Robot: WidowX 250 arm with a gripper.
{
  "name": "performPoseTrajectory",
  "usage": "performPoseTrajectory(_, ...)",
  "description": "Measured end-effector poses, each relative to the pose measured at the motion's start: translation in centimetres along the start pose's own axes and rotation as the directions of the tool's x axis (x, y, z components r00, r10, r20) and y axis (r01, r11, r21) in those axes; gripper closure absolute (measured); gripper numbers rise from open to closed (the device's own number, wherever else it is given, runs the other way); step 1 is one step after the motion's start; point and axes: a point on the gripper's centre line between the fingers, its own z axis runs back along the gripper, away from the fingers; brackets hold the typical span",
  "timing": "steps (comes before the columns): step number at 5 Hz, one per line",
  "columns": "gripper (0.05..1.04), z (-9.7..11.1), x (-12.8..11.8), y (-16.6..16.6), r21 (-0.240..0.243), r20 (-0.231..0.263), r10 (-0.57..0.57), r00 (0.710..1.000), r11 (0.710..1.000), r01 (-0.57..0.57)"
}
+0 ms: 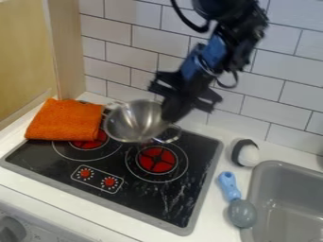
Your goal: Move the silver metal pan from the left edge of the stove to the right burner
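Note:
The black gripper (172,113) hangs over the back of the stove, shut on the right rim of a shiny metal pot (133,122). The pot is tilted, with its hollow inside facing partly toward the camera and a loop handle at either side. It hangs above the back part of the black stove top (189,189), between the two red burners. Immediately left of the pot, a folded orange cloth (63,120) lies over the stove's back left corner.
A black-and-white object (246,152) stands on the counter right of the stove. In front of it lies a blue-handled utensil (229,184) with a grey head, beside the grey sink (287,186). White wall tiles (252,116) rise behind.

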Motion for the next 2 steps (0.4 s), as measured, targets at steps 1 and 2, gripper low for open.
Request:
performPoseTrajectory(1, 1.033, 0.6, -0.2, -2.4, -0.012, 0.023, -0.040, 0.999, 0.999, 0.040)
performPoseTrajectory(2, 1.033, 0.6, -0.3, -3.9, -0.011, 0.032, -0.073, 0.997, 0.997, 0.073)
